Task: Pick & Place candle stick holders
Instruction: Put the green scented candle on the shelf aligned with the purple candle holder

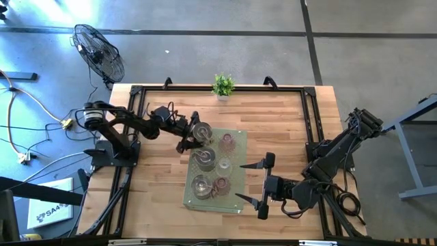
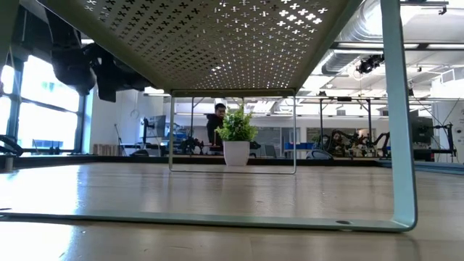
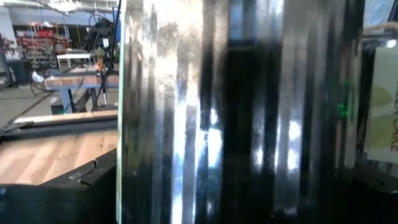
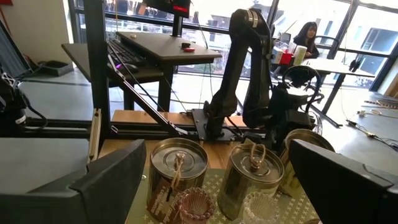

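Three shiny silver holders and three small pink or clear glass cups stand on a pale green perforated stand in the middle of the table. My left gripper is at the stand's far left corner, shut on the far silver holder. This holder fills the left wrist view. My right gripper is wide open and empty, just right of the stand's near right part. In its wrist view the near silver holders and a pink cup stand before it. My left gripper has the far silver holder's round side wall between its two fingers. It comes about level from the table's left side. The holder stands upright. Whether its base is on the stand or lifted off it, I cannot tell.
A small green potted plant stands at the table's far edge, also in the low view. The stand's thin legs rest on the wood table. Bare wood lies left and right of the stand. A person sits in the room beyond.
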Robot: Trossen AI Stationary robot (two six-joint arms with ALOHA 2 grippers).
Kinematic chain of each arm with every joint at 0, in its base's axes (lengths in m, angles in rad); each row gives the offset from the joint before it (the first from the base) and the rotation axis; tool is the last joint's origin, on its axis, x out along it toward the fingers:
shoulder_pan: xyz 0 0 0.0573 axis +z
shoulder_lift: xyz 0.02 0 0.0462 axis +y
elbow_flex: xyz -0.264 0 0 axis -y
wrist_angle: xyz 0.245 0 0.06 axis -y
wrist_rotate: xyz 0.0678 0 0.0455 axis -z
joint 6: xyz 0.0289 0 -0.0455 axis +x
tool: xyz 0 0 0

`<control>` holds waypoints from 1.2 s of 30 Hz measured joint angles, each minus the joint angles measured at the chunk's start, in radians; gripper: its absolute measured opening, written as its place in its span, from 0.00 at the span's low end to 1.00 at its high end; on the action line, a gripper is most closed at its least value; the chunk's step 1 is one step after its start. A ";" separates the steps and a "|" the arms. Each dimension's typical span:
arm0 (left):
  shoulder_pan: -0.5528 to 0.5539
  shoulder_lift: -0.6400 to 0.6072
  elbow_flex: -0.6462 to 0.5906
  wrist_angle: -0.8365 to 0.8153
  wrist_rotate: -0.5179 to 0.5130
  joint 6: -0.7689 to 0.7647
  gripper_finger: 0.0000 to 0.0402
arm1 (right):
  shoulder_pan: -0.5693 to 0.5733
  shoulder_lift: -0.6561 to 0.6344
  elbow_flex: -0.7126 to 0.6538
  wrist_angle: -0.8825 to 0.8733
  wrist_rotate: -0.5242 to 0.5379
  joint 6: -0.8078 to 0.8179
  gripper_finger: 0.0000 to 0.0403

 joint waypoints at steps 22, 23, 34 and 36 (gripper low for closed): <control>-0.001 0.011 0.049 -0.066 0.041 -0.024 0.87 | 0.000 0.000 0.000 -0.007 0.011 0.000 0.97; -0.006 0.011 0.054 -0.073 0.047 -0.024 0.87 | 0.000 0.000 0.000 -0.008 0.012 0.000 0.97; -0.015 0.009 0.064 -0.113 0.049 0.005 0.87 | 0.000 0.000 0.000 -0.018 0.012 0.005 0.97; -0.015 0.009 0.064 -0.115 0.050 0.005 0.87 | 0.000 0.000 0.000 -0.018 0.012 0.005 0.97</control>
